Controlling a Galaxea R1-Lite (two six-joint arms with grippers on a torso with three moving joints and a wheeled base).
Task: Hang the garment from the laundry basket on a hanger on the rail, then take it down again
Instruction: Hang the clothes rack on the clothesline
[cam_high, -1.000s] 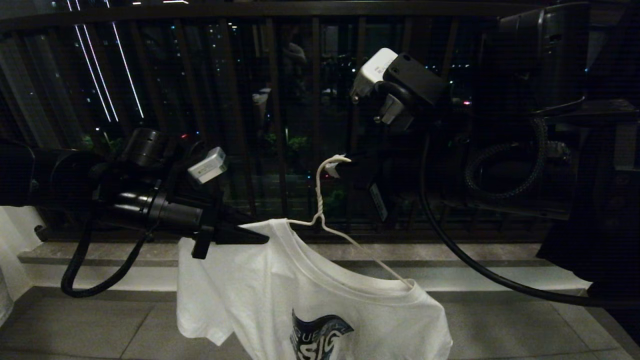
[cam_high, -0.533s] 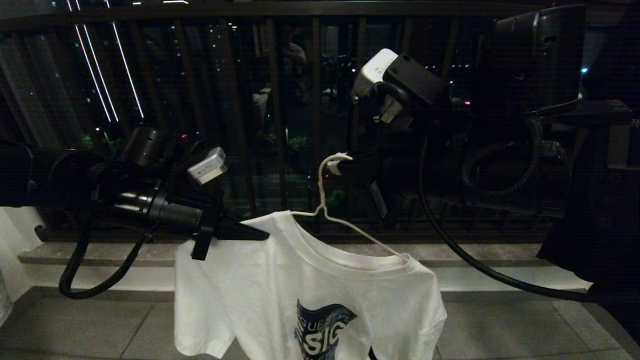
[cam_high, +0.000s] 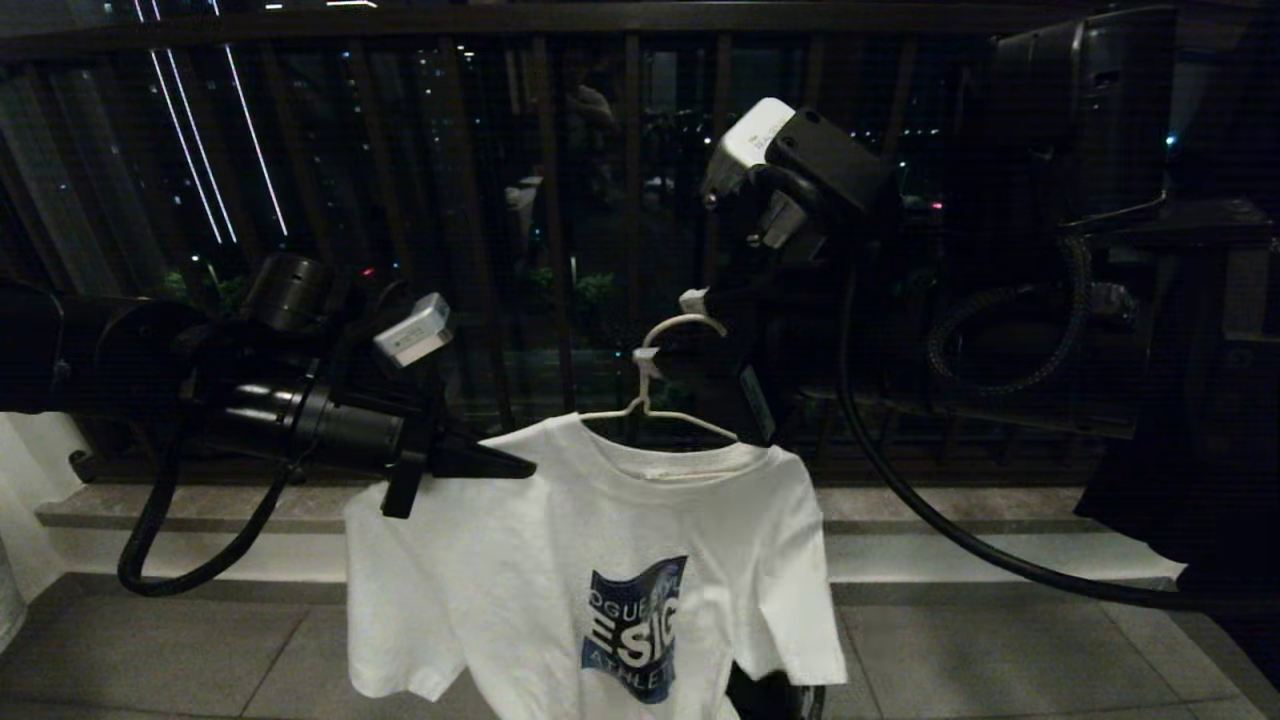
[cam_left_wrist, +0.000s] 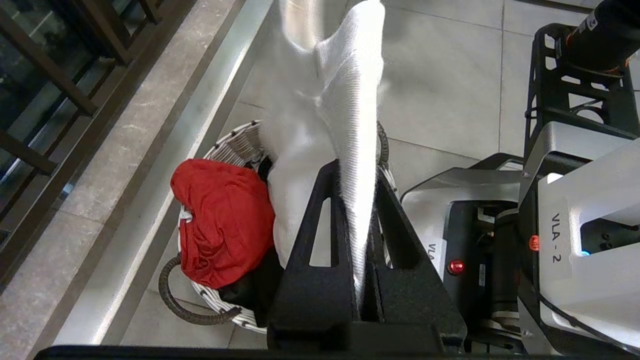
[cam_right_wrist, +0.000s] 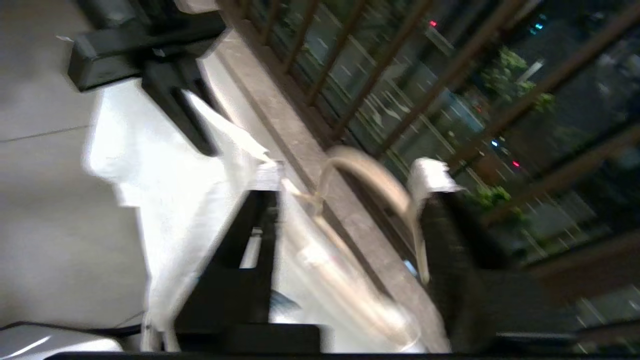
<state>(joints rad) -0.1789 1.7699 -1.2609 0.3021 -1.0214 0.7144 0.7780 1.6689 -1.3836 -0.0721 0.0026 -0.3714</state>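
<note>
The garment, a white T-shirt with a dark blue chest graphic, hangs on the thin white wire hanger in mid-air before the balcony railing. My left gripper is shut on the T-shirt's shoulder fabric, with the cloth pinched between its black fingers. My right gripper stands open above the collar, and the hanger's hook curves loosely between its fingers. Below, the laundry basket sits on the floor. The rail is out of view.
A red cloth and something dark lie in the basket. The dark brown balcony railing and a stone ledge run close behind the arms. My own base stands beside the basket. A black cable loops under the right arm.
My right gripper has opened off the hanger's hook. The hanger's shoulders rose slightly and swung level, and the T-shirt turned to face me. The left gripper kept its hold and place.
</note>
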